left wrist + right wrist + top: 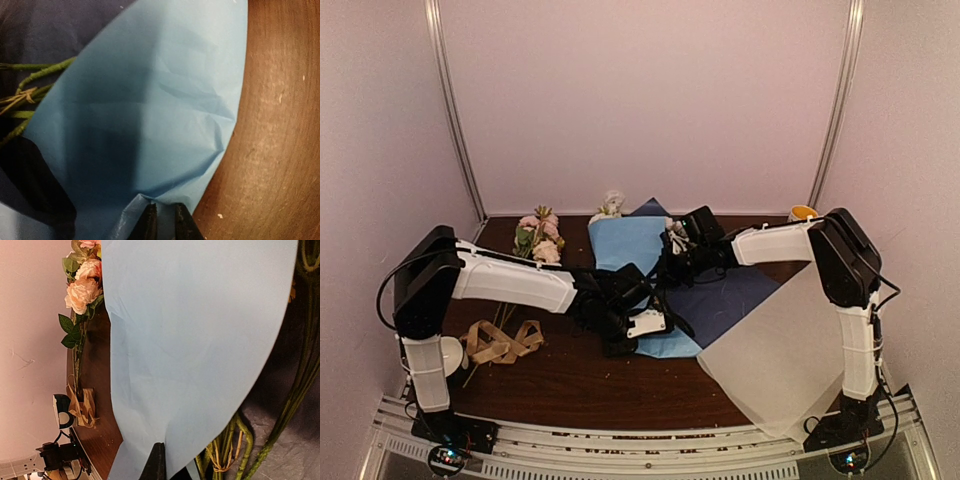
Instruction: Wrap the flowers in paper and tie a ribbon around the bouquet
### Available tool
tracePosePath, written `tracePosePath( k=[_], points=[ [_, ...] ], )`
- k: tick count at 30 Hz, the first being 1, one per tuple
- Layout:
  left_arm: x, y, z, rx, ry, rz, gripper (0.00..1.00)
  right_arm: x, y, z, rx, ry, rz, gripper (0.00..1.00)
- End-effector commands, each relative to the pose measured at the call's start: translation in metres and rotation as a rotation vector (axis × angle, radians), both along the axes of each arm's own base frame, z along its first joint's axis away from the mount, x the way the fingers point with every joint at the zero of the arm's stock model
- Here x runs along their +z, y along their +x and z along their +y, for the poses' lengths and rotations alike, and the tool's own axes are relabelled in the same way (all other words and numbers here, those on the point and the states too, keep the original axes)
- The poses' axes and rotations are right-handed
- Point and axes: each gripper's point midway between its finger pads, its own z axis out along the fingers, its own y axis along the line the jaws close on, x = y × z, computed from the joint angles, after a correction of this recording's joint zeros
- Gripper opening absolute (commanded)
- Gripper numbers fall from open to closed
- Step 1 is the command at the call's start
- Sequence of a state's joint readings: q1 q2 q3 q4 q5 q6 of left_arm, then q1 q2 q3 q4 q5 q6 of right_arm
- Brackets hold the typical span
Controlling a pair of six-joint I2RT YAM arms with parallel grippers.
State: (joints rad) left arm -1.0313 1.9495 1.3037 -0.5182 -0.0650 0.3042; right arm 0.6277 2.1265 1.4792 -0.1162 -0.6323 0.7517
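now, left gripper (166, 222): fingers are seen a sliver apart at the paper's (150, 115) near edge; a grip cannot be told.
right gripper (157, 462): closed, the paper's curled edge pinched.
flowers (50, 69): stems are partly covered by the light-blue fold.
ribbon (502, 342): heaped on the table (590, 385), well apart from both grippers.
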Motion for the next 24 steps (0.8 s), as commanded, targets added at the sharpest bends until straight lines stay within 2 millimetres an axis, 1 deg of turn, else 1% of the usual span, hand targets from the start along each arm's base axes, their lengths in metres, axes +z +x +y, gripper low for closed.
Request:
tracePosePath(
  k=[1,2,4,6,8,11,12,14,15,16,18,20,22,24],
  points=[
    [-0.007,-0.019,0.02,0.01,0.013,0.064,0.19,-0.002,0.014,-0.007,-0.016,-0.026,-0.025,0.0],
    [-0.011,-0.022,0.021,0.012,-0.014,0.072,0.2,-0.004,0.014,-0.008,-0.016,-0.029,-0.025,0.0],
    [-0.011,-0.03,0.021,0.018,-0.064,0.094,0.24,-0.006,0.013,-0.008,-0.018,-0.024,-0.024,0.0],
    [-0.001,-0.035,0.019,0.025,-0.111,0.108,0.3,-0.009,0.013,-0.009,-0.018,-0.028,-0.019,0.0],
    [0.018,-0.038,0.013,0.017,-0.185,0.106,0.39,-0.01,0.012,-0.009,-0.018,-0.028,-0.015,0.0],
    [0.056,-0.043,0.005,-0.014,-0.312,0.086,0.49,-0.007,0.013,-0.007,-0.017,-0.024,-0.021,0.0],
    [0.067,-0.043,0.004,-0.014,-0.352,0.081,0.51,-0.008,0.013,-0.008,-0.017,-0.024,-0.02,0.0],
    [0.088,-0.041,0.003,-0.008,-0.44,0.095,0.51,-0.007,0.012,-0.007,-0.018,-0.023,-0.019,0.0],
    [0.097,-0.036,0.005,0.013,-0.48,0.103,0.5,-0.007,0.012,-0.008,-0.017,-0.023,-0.019,0.0],
    [0.102,-0.028,0.007,0.043,-0.507,0.107,0.48,-0.007,0.012,-0.008,-0.017,-0.024,-0.02,0.0],
    [0.101,-0.003,0.017,0.134,-0.515,0.086,0.45,-0.007,0.012,-0.009,-0.017,-0.027,-0.021,0.0],
    [0.087,0.021,0.027,0.219,-0.461,0.063,0.39,-0.008,0.011,-0.009,-0.019,-0.029,-0.02,0.0],
    [0.069,0.035,0.028,0.26,-0.388,0.073,0.33,-0.009,0.011,-0.008,-0.018,-0.026,-0.018,0.0],
    [0.06,0.045,0.022,0.269,-0.354,0.071,0.31,-0.009,0.011,-0.009,-0.02,-0.028,-0.019,0.0]
  ],
)
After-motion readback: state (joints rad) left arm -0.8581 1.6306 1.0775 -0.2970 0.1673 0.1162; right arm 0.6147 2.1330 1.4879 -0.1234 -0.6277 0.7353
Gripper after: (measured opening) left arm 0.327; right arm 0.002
